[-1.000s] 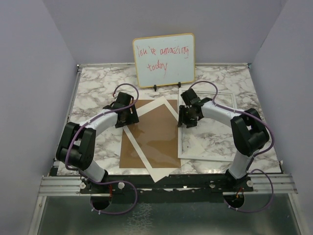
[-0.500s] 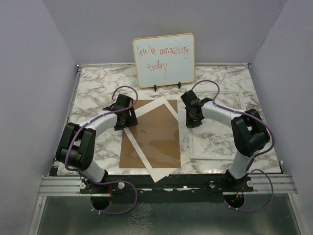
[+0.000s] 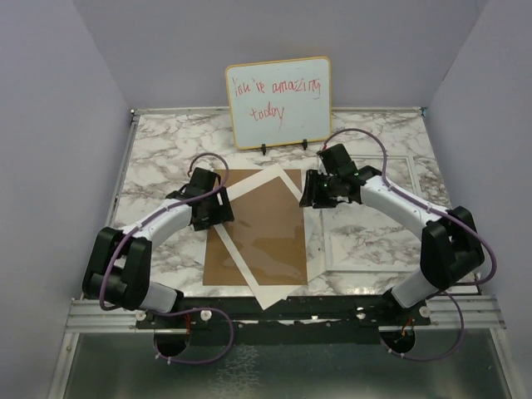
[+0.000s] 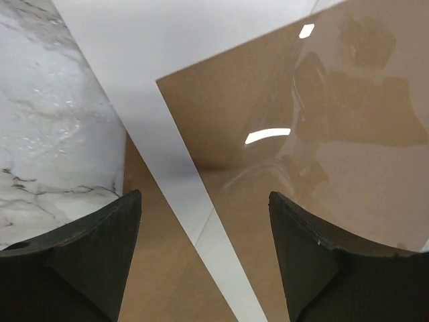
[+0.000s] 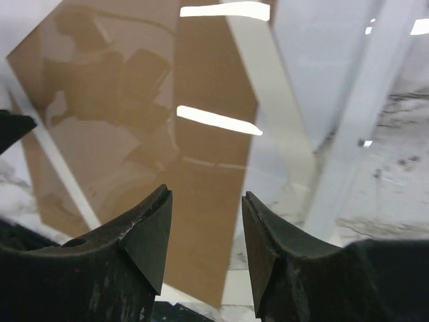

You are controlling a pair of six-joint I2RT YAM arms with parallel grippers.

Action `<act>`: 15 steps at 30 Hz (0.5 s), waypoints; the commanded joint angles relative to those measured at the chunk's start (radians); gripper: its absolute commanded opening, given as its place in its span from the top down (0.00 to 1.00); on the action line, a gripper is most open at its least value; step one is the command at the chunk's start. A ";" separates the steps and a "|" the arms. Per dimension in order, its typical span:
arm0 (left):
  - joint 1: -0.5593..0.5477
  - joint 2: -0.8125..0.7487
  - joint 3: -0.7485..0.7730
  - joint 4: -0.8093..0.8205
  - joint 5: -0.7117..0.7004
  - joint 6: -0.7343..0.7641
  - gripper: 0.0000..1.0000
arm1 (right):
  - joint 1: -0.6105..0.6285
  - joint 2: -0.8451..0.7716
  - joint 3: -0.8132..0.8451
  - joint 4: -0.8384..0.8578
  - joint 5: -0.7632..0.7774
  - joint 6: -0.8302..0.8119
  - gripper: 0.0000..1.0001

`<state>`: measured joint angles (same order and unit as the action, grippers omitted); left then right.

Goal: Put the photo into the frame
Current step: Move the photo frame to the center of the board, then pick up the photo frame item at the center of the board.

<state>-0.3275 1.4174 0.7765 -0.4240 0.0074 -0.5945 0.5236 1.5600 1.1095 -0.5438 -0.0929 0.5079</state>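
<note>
The right arm has risen — left fingers (image 3: 214, 213) apart over the white mat (image 4: 161, 80), right fingers (image 3: 313, 191) apart at its far corner. The frame (image 3: 326, 249) lies flat on the table (image 3: 166, 150) — right side

Table (image 3: 166, 150): marble-patterned top.
Whiteboard (image 3: 278, 101): upright at the back edge, wood rim, red handwriting.
Backing board (image 3: 262, 237): brown, lying flat at centre.
Mat (image 3: 268, 293): white with a cut-out window, lying skewed across the board.
Frame (image 3: 359, 268): thin white rim, flat, right of the board.
Left gripper (image 3: 216, 211): over the mat's left side.
Right gripper (image 3: 309, 191): at the mat's far right corner, beside the frame's left rim.
</note>
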 commanded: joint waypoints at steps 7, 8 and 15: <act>0.007 0.108 0.103 0.128 0.171 0.128 0.30 | 0.013 0.159 -0.013 0.097 -0.284 0.084 0.49; 0.007 0.126 0.108 0.138 0.190 0.128 0.31 | 0.013 0.170 -0.019 0.094 -0.282 0.089 0.49; 0.008 0.309 0.147 0.103 0.261 0.132 0.39 | 0.014 0.212 -0.072 0.118 -0.274 0.113 0.49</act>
<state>-0.3256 1.6276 0.9077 -0.3042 0.1955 -0.4866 0.5312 1.7443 1.0672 -0.4545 -0.3374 0.5968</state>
